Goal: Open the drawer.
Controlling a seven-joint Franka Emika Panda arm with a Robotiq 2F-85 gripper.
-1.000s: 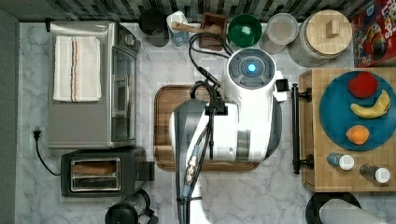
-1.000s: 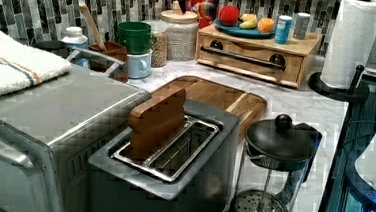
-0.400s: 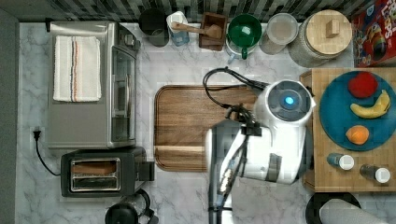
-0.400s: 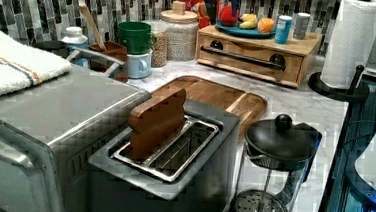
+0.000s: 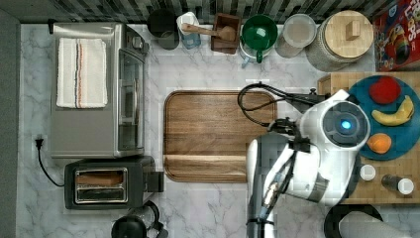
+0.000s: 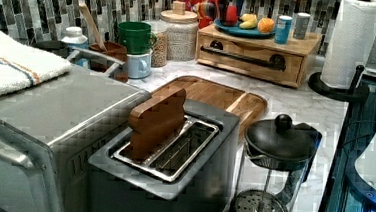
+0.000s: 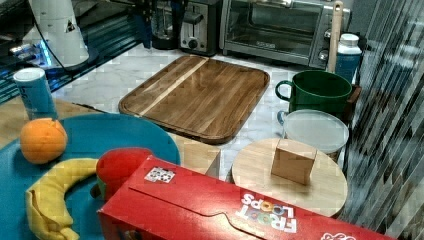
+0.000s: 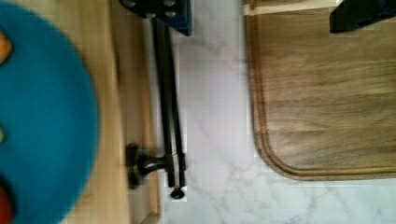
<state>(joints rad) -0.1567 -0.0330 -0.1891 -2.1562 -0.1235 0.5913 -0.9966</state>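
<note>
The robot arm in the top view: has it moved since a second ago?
Yes. The arm has shifted toward the top view's right, off the brown tray and over the blue plate.

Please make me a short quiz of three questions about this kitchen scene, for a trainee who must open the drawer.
1. True or false: the drawer is already pulled out.
2. What lies on the blue plate on top of the drawer box? A) a banana and an orange; B) bread slices; C) a spoon.
3. Fill in: the drawer's black handle faces the wooden ____.
Key: 1 false; 2 A; 3 tray.
</note>
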